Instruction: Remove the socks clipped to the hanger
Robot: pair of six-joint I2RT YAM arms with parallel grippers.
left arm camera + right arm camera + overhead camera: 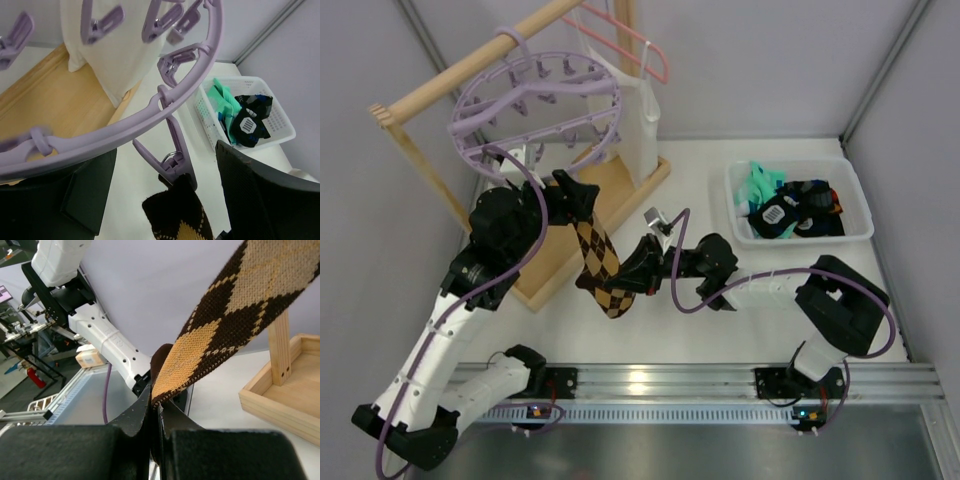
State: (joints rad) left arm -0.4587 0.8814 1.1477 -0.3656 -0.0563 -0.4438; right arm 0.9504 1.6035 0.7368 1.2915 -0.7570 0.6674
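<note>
Slanting from hanger point(125, 127) to right gripper point(155, 407); brown sock point(600, 260) taut.

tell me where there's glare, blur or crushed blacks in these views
top external: evenly lit and sharp, one glare patch on the aluminium rail; left wrist: the lavender hanger blurs at its near left end, the white basket is crisp; right wrist: brown argyle sock weave sharp, the right end effector shut on it is featureless black

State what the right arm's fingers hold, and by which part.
The right gripper is shut on the brown checked sock, pinching its lower end between the fingers; the sock's top hangs from a clip on the hanger.
</note>
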